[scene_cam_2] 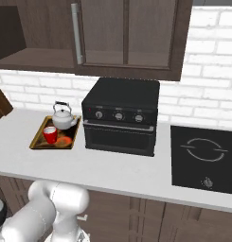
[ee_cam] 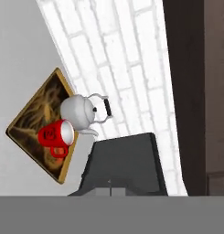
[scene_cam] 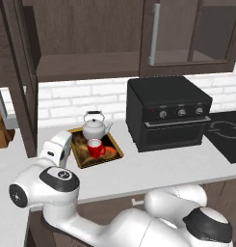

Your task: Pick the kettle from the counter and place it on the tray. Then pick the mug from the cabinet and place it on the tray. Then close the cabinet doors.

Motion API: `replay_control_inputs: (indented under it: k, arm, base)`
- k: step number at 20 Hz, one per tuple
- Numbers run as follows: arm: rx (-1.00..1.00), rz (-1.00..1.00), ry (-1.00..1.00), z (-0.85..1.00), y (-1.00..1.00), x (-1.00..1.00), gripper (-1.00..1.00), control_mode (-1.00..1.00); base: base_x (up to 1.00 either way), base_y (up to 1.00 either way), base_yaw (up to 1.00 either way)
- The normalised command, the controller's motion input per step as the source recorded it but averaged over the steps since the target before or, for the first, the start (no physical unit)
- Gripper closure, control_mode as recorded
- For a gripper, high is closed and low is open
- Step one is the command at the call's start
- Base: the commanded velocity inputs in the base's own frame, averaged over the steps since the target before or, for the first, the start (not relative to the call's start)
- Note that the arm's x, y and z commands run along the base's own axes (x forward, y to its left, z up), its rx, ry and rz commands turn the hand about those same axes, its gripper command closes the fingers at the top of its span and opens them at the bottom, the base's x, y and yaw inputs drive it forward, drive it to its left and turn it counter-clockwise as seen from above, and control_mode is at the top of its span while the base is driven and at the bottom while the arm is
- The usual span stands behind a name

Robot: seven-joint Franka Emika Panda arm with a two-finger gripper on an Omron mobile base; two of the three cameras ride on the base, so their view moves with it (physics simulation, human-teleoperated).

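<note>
My claw is closed on nothing, out over the counter [scene_cam: 138, 169] and looking back along it at the tray [ee_cam: 26, 119]. Kettle [scene_cam: 94, 127] and mug [scene_cam: 95, 148] both sit on the tray, mug just in front of the kettle, next to the black oven [scene_cam: 167, 113]. Cabinet [scene_cam: 85, 43]: left door [scene_cam: 20, 77] swung open, right door [scene_cam: 187, 34] closed over the oven.

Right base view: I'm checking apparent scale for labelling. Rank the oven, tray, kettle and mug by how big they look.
1. Black countertop oven
2. Tray
3. Kettle
4. Red mug
All stand at similar depth, so the order is safe.
</note>
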Motion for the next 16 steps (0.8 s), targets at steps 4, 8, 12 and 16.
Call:
replay_control_inputs:
  k: [4,8,12,16]
  arm:
    - [-0.28,0.25,-0.21,0.09,0.1,-0.01,1.0,-1.0]
    - [-0.28,0.3,-0.27,0.0,0.02,0.0,1.0,-1.0]
    - [-0.23,0.31,-0.36,0.21,0.11,0.0,1.0,-1.0]
    - [-0.18,0.24,-0.25,0.53,0.14,0.0,1.0,-1.0]
  base:
    - [0.0,0.0,0.0]
    - [0.0,0.0,0.0]
    - [0.0,0.0,0.0]
    - [0.0,0.0,0.0]
